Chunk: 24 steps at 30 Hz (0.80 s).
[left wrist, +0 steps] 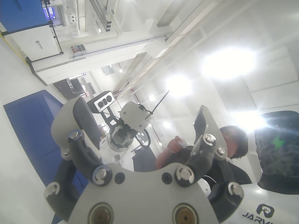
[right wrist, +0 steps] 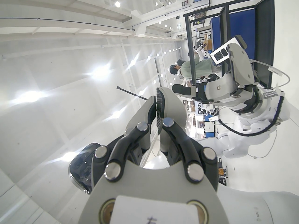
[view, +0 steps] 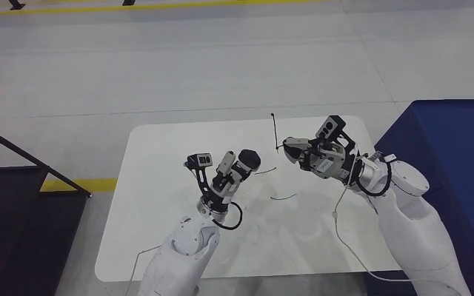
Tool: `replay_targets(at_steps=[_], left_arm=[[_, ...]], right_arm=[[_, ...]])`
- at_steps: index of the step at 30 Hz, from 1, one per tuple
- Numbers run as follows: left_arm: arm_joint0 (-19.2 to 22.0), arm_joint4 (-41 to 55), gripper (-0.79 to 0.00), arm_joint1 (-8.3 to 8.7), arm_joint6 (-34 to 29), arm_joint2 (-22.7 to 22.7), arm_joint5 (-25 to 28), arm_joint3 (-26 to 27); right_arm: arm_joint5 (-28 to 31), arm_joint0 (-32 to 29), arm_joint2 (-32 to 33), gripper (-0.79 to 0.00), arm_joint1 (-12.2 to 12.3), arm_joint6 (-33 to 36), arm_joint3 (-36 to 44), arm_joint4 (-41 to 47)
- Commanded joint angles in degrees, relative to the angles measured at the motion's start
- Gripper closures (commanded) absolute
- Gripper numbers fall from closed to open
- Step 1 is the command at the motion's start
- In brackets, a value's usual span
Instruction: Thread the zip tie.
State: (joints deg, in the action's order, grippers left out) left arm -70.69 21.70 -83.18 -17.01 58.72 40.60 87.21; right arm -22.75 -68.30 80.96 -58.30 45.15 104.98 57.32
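Observation:
A thin black zip tie (view: 274,132) stands almost upright above the white table (view: 163,222), and my right gripper (view: 285,146) is shut on its lower end. In the right wrist view the zip tie (right wrist: 130,92) sticks out sideways past my right gripper (right wrist: 156,100), its head at the far tip. My left gripper (view: 241,161) is held above the table's middle, pointing upward, a short way left of the right one. In the left wrist view my left gripper (left wrist: 142,117) is open with nothing between its fingers (left wrist: 83,115), and beyond it the zip tie (left wrist: 158,103) shows in the right gripper.
Two more black zip ties lie on the table, one (view: 265,172) just right of the left gripper and one (view: 284,197) nearer the front. A blue cabinet (view: 433,140) stands against the table's right side. A dark frame (view: 29,192) stands to the left.

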Motion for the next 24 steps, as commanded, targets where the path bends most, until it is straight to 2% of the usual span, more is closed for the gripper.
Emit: replay_targets(at_steps=[1, 4, 8, 10, 11, 14, 18, 21, 24], left_arm=[[-0.9, 3.5, -0.785, -0.17, -0.2, -1.0, -1.3, 1.8], [-1.5, 9.7, -0.785, -0.36, -1.7, -2.0, -3.6, 2.7], [-1.1, 13.4, -0.785, -0.81, -2.3, -2.8, -2.8, 1.9], [-0.8, 15.1, -0.702, -1.04, -2.7, -3.2, -2.8, 1.5], [-0.7, 15.6, -0.628, -1.13, -2.9, -3.4, -3.0, 1.2], [-0.6, 17.6, -0.579, -1.37, -3.7, -3.9, -3.7, 1.3], [-0.7, 19.2, -0.551, -1.55, -4.7, -3.9, -4.1, 2.2], [-1.2, 20.2, -0.453, -1.60, -5.1, -3.6, -4.4, 3.0], [-1.7, 19.8, -0.465, -1.55, -5.7, -3.2, -5.0, 3.4]], right_arm=[[-0.4, -0.2, 0.1, 0.000, -0.1, -1.5, 0.2, 2.1], [-0.5, -0.4, -0.5, 0.000, -0.2, -2.6, 0.5, 2.0], [-0.5, -0.4, -1.1, 0.000, -0.4, -3.3, 0.7, 2.4], [-0.6, -0.3, -1.2, 0.000, -0.4, -3.4, 0.7, 2.5], [-0.6, -0.3, -1.3, 0.000, -0.5, -3.5, 0.7, 2.4], [-0.7, -0.3, -1.5, 0.000, -0.5, -3.5, 0.9, 2.1], [-1.0, -0.3, -2.0, 0.000, -0.6, -3.6, 1.0, 1.9], [-1.0, -0.2, -2.4, 0.000, -0.6, -3.8, 1.1, 1.5], [-1.1, -0.1, -2.5, 0.000, -0.7, -3.7, 1.1, 1.4]])
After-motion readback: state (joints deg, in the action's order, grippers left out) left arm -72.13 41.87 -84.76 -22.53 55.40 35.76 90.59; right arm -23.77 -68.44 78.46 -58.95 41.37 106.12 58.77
